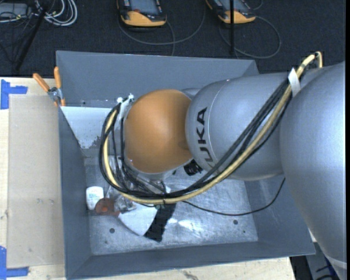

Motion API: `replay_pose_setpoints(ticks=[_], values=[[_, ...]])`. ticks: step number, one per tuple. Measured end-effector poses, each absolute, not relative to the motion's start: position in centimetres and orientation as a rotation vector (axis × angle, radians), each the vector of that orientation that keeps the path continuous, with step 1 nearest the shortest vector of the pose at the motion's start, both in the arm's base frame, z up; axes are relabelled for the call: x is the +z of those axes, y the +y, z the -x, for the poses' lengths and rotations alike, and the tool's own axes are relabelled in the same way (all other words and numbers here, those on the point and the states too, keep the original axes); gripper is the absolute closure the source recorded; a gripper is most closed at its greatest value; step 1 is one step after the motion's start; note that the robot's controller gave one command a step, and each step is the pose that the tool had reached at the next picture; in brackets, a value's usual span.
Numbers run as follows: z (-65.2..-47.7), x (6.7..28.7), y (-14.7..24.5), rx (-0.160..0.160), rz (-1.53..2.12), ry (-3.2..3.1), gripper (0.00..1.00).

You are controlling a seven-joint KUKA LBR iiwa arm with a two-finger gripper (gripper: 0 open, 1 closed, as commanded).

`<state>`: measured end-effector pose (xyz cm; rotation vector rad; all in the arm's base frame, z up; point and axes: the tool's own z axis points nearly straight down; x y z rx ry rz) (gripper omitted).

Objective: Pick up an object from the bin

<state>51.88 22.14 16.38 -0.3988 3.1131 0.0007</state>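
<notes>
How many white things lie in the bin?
2: a small white cup by the left wall, a flat white piece toward the front. The arm may hide more.

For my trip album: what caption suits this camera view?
Robot arm low in a grey bin, gripper beside a white round piece and a brown lump.

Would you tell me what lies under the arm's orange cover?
Below its edge, on the bin floor: a small white cup-like thing, a reddish-brown piece, a flat white piece and a black strip. Anything directly beneath the orange cover is hidden.
</notes>
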Motion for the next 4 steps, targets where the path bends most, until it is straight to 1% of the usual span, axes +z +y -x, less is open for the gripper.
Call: replay_pose_setpoints(ticks=[1,2,3,4], values=[[-51.2,17.2,22.2,-0.001,0.406,3.117,1.00],[-52.4,25.5,22.8,0.001,0.363,3.120,1.00],[-52.4,25.5,22.8,0.001,0.361,3.120,1.00],[-49.7,15.8,23.1,0.000,0.875,3.020,0.00]])
